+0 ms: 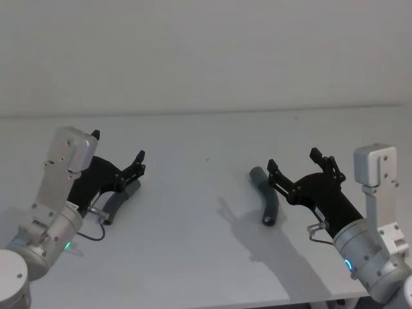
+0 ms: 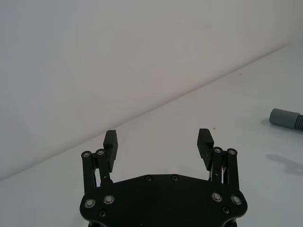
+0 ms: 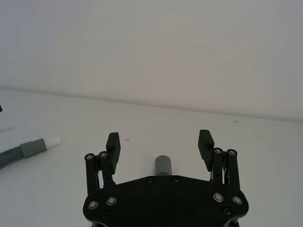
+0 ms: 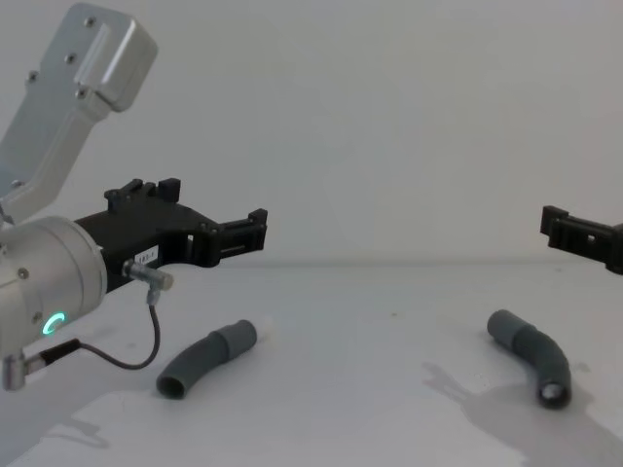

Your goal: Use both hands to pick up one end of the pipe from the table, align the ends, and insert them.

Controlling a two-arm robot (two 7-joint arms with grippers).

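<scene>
Head – worktop (image 1: 193, 251): plain matte white-grey, flat. Wide bare stretch in the middle betw. the two pieces; near edge shows at bottom right.
Head – left claw (image 1: 118, 147): black plastic, fingers spread apart, nothing betw. them. Sits at left over the left pipe piece (image 1: 119, 199), a dark grey curved hose partly hidden by it.
Head – right claw (image 1: 293, 159): black, fingers apart, empty. Sits at right; one fingertip overlaps the right pipe piece (image 1: 267, 196), curved, w/ its shadow on the worktop.
Head – wall (image 1: 193, 51): pale, blank, behind the far edge.
Left wrist – left claw (image 2: 158, 137): two blocky black fingers wide apart, bare worktop betw. them.
Left wrist – right pipe piece (image 2: 285, 118): smooth grey cuff, then ribs, well apart from this claw.
Right wrist – right claw (image 3: 159, 139): fingers apart. Round smooth cuff (image 3: 163, 165) of the right pipe piece shows betw. them, close to the palm; contact can't tell.
Right wrist – left pipe piece (image 3: 19, 152): ribbed hose, grey cuff, white tip (image 3: 52, 141). Lies well apart, open worktop around.
Chest – left claw (image 4: 212, 209): raised off the worktop, apart; left pipe piece lies below, not touching. Silver left arm (image 4: 49, 282) w/ green ring light; thin black cable (image 4: 127, 362) loops down near the piece.
Chest – right claw (image 4: 560, 226): at right edge, raised above the right pipe piece (image 4: 531, 352), which arches, dark open end toward the near side.
Chest – room: bare worktop betw. the pieces.
</scene>
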